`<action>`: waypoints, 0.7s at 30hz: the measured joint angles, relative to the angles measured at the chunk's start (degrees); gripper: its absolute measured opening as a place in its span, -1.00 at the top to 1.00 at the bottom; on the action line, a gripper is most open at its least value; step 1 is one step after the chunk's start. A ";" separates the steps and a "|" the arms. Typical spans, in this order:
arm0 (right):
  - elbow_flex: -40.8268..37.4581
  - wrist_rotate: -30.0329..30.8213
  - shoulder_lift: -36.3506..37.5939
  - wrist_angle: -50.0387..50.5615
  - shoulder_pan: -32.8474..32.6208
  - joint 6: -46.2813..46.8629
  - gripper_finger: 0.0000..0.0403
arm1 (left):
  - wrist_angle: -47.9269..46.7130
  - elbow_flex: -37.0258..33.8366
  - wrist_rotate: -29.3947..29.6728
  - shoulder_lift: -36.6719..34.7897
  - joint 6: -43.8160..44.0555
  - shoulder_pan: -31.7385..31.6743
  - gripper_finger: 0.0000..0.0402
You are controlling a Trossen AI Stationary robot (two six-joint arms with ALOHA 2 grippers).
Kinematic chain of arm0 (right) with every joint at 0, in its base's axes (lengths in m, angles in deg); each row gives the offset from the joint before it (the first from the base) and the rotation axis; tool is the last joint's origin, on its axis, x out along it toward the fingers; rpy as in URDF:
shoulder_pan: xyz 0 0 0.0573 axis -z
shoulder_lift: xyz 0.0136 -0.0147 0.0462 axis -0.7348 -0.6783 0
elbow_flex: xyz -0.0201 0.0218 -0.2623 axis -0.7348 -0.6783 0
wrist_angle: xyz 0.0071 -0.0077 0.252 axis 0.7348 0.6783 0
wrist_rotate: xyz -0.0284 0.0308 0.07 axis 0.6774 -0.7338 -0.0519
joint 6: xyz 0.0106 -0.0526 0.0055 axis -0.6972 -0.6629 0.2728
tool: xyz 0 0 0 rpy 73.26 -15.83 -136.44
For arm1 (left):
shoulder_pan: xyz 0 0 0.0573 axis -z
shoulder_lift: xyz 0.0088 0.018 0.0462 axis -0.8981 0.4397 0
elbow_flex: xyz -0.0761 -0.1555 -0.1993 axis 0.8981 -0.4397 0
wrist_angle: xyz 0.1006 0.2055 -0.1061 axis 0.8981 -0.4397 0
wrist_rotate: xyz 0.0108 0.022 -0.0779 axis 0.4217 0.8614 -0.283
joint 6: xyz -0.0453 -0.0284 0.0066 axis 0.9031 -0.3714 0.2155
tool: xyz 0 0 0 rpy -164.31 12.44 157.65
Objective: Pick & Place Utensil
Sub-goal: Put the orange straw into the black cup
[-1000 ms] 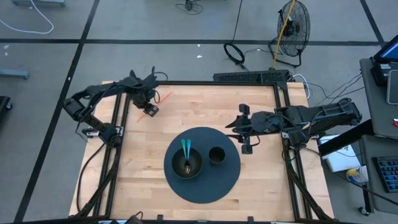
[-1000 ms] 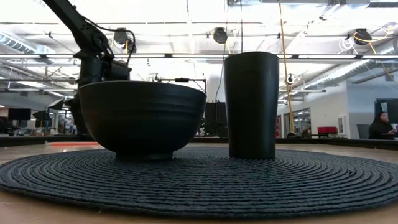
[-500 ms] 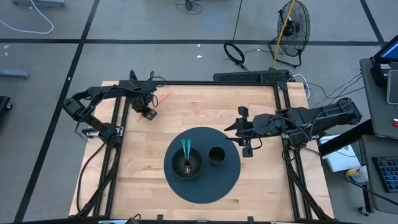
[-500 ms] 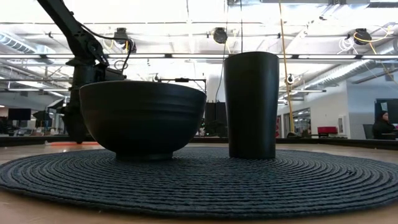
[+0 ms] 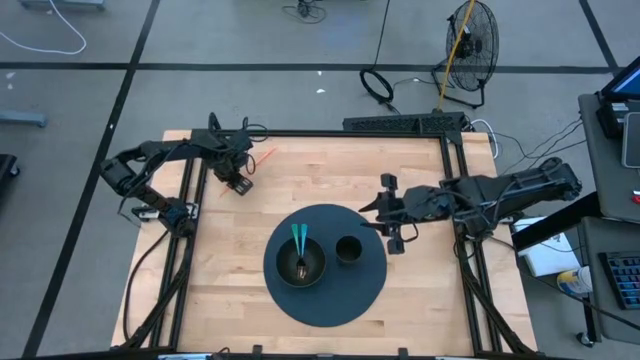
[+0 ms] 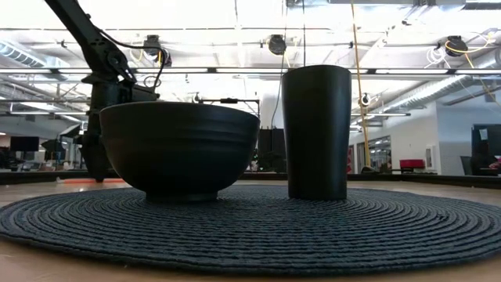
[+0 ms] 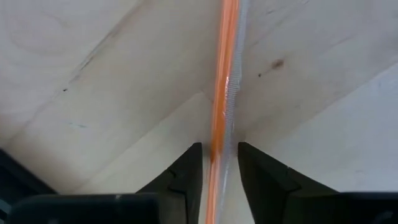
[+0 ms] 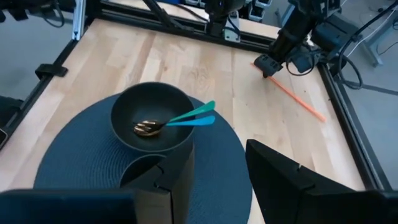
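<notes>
High view: two teal-handled utensils (image 5: 298,240) already placed in the bowl (image 5: 300,262) on the round mat (image 5: 325,265), beside the cup (image 5: 348,249). One orange utensil (image 5: 262,157) left on the tabletop (image 5: 320,170), near the far left corner and close to the frame rail. Left gripper (image 5: 238,180) lowered onto its near end. Right gripper (image 5: 392,212) parked by the mat's right edge, empty. Judged stage: last pick under way, transfer to the bowl not yet done. Open tabletop between corner and mat; bowl rim and upright teal handles to be cleared on approach.

Low view: bowl (image 6: 178,149) and cup (image 6: 316,131) upright on the mat (image 6: 250,227), left arm behind the bowl. Orange utensil partly visible at left, behind the mat.

Left wrist view: orange utensil (image 7: 222,81) flat on the wood, running between the fingers (image 7: 186,171); narrow gaps visible on both sides, so closing but not yet clamped.

Right wrist view: right gripper (image 8: 217,168) fingers parted, nothing held. Left gripper (image 8: 266,67) at the orange utensil (image 8: 297,98), rail just beyond.
</notes>
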 joint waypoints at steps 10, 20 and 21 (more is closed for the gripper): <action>-0.88 -0.15 0.00 -0.80 0.00 0.33 0.31 | 1.25 -0.37 -1.22 0.11 -0.18 -0.02 0.84; -0.88 -0.17 0.00 -0.76 0.00 0.38 0.31 | 2.83 -1.61 0.86 0.04 -2.84 1.53 0.98; -0.88 -0.15 0.00 -0.76 0.00 0.36 0.31 | 2.85 -1.64 0.98 0.04 -2.84 1.71 0.98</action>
